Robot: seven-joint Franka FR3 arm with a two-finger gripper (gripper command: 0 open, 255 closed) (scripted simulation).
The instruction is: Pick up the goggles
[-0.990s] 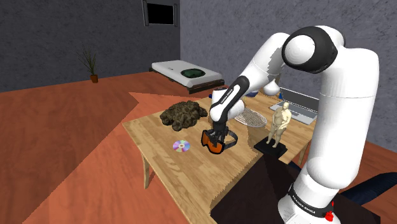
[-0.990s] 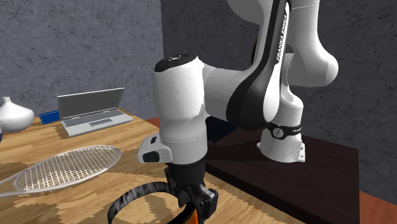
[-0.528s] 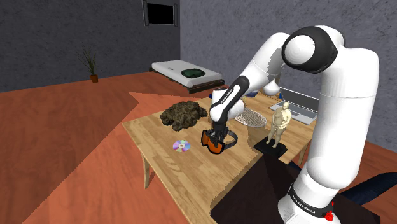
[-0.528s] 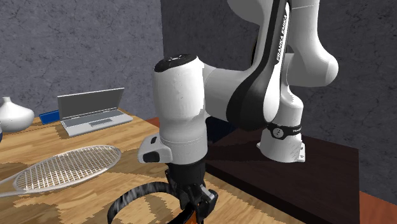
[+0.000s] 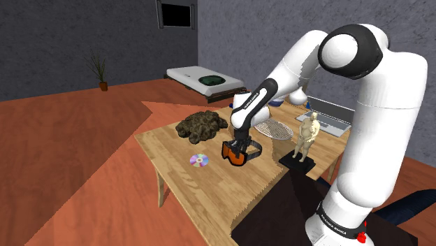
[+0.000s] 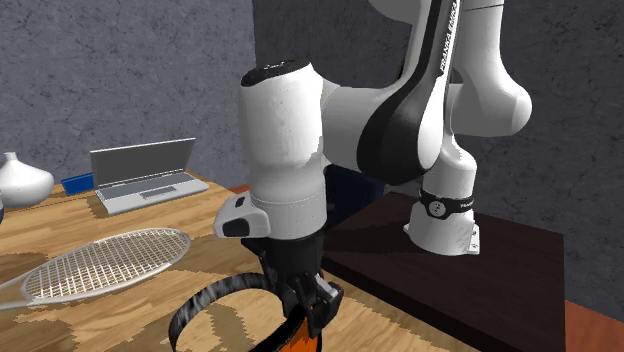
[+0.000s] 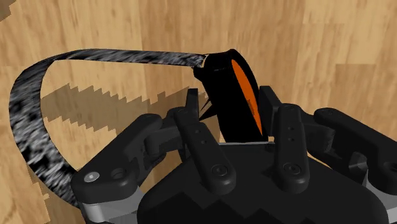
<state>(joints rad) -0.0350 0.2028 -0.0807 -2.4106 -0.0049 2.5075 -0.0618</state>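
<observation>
Goggles (image 7: 234,86) in hand (image 7: 235,109); "FRANKA" on arm (image 6: 400,130)

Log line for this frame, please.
gripper: shut on goggles | goggles: orange lens, strap loose above wooden table | nearby: CD, racket

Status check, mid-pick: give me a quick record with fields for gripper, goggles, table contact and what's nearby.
gripper: shut on goggles
goggles: orange lens, black frame, mottled strap looping out sideways
table contact: strap's shadow sits apart from it on the wooden table; goggles look slightly lifted
nearby: disc, brown lump, figurine, racket, laptop
</observation>
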